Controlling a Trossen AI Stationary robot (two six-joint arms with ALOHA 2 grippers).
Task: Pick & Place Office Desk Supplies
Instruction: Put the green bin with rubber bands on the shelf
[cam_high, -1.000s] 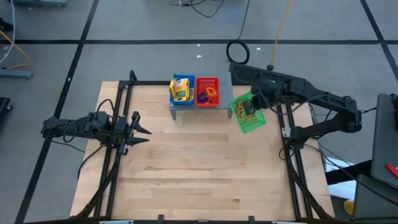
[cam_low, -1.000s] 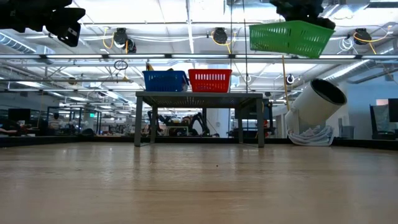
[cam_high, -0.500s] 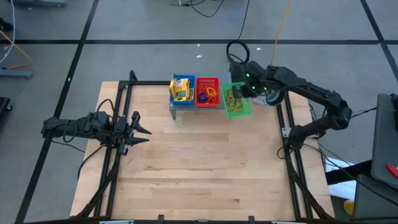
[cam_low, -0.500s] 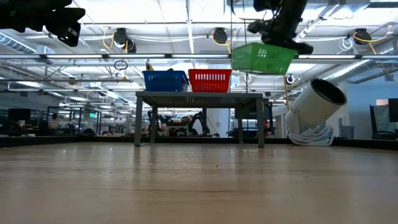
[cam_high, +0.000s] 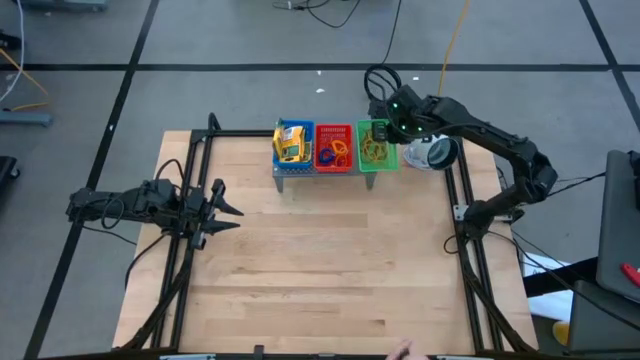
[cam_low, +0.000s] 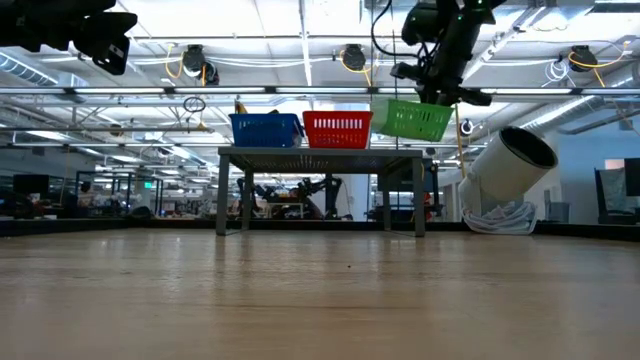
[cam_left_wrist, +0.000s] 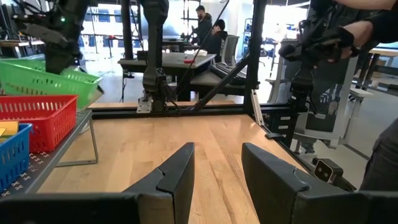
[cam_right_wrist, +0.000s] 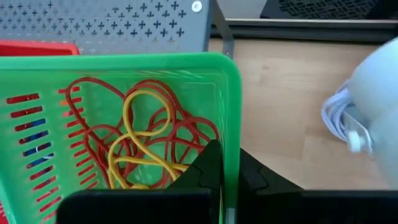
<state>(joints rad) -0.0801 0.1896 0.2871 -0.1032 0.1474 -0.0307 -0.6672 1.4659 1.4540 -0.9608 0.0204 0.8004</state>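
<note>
Now, with your right gripper (cam_high: 397, 124) clamped on the rim of the green basket (cam_high: 375, 146) hanging tilted just above the grey stand (cam_low: 318, 153) beside the red basket (cam_high: 334, 146), level it, lower it flush, then release; your left gripper (cam_high: 228, 208) waits half-open.

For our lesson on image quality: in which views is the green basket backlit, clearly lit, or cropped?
Low view: green basket hangs against bright ceiling lights, right gripper nearly silhouetted. Right wrist view: evenly lit, rubber bands crisp, basket cropped by the frame. High view: evenly lit, whole but small.
</note>
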